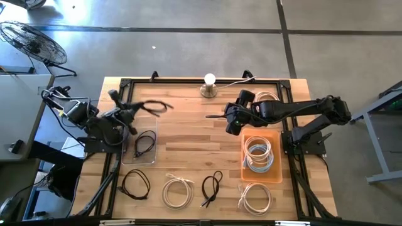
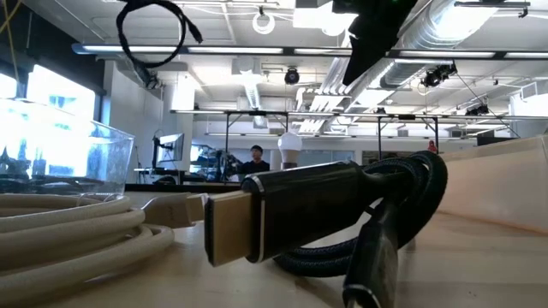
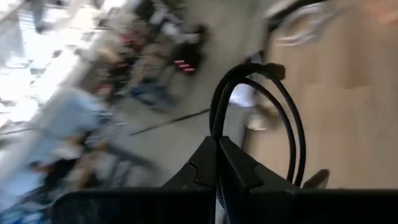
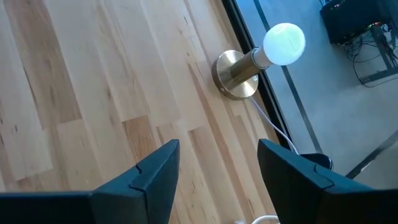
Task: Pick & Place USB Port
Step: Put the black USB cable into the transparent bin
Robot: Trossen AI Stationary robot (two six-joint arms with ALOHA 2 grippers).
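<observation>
My left gripper hovers above the far end of the clear tray on the table's left. It is shut on a coiled black cable, whose loop shows past the fingers in the left wrist view and high up in the low view. A second black cable lies inside the clear tray. My right gripper is open over bare wood at mid-table, near the lamp, touching nothing. My left gripper pinches the black cable coil between its two fingers at one end of the loop, gripping more than one strand. The fingers point roughly toward the table's right. The coil is lifted clear of the table and sticks out beyond the fingertips.
An orange tray on the right holds a white cable coil and a light blue one. Along the near edge lie a black cable, a white one, another black one and a white one. The lamp stands at the far edge.
</observation>
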